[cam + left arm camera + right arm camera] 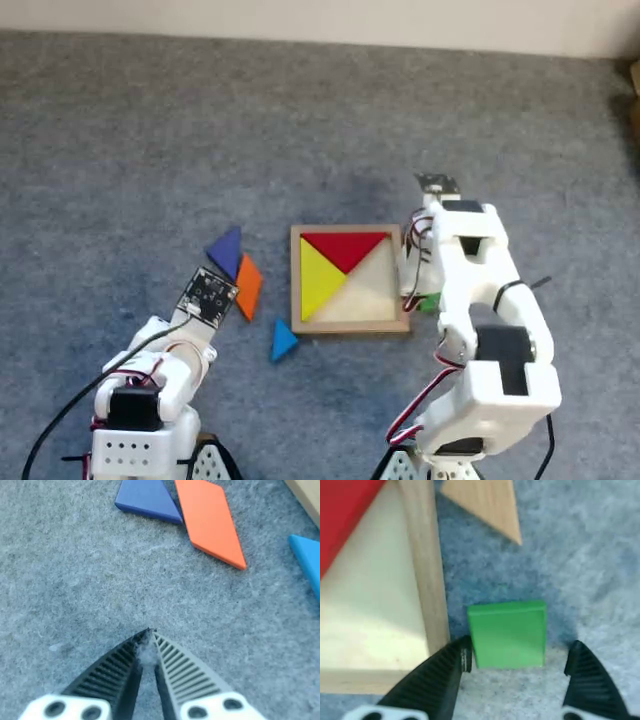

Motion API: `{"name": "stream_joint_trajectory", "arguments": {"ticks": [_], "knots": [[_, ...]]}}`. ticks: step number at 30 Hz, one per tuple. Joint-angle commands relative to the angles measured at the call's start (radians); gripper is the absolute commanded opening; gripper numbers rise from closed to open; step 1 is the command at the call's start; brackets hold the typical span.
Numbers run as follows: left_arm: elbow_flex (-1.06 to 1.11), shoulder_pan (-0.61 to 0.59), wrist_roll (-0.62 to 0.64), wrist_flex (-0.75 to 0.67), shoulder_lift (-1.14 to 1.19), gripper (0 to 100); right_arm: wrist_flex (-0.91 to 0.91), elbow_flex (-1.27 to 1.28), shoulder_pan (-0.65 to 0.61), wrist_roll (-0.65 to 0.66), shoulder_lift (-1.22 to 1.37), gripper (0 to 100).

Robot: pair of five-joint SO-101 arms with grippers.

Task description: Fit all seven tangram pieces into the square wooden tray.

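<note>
grey felt covers the bench (150, 130), and the square wooden tray (350, 326) lies about midway between its left and right edges, nearer the edge where the arms stand. inside the tray, a large red triangle (345, 248) fills the far part and a large yellow triangle (318, 280) fills the left part, the two meeting along a diagonal; the remaining floor is bare. left of the tray, on the bench, an orange parallelogram (248, 285) lies against a dark blue triangle (226, 252). a small light blue triangle (283, 340) sits just off the tray's near left corner. a green square (506, 630) lies flat on the bench just outside the tray's right rim, with a pale wooden triangle (485, 505) a little beyond it. the right end effector (520, 652) is spread wide, one finger on each side of the green square. the left end effector (148, 636) has its tips pressed together, holding nothing, low over bare felt near the orange and dark blue pieces.
</note>
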Motion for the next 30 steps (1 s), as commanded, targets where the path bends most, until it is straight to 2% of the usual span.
{"name": "stream_joint_trajectory", "arguments": {"ticks": [1, 6, 12, 23, 30], "knots": [[0.022, -0.007, -0.008, 0.003, -0.022, 1, -0.021, -0.048, 0.015, -0.011, -0.010, 29.6], [0.022, -0.007, -0.008, 0.003, -0.022, 1, -0.033, -0.048, 0.012, -0.011, -0.008, 27.7], [0.022, -0.007, -0.008, 0.003, -0.022, 1, -0.085, -0.024, 0.012, -0.003, -0.016, 11.9], [0.022, -0.007, -0.008, 0.003, -0.022, 1, 0.039, -0.022, 0.005, 0.002, -0.259, 10.9], [0.022, -0.007, -0.008, 0.003, -0.022, 1, 0.124, -0.022, -0.127, 0.253, -0.338, 10.9]]}}
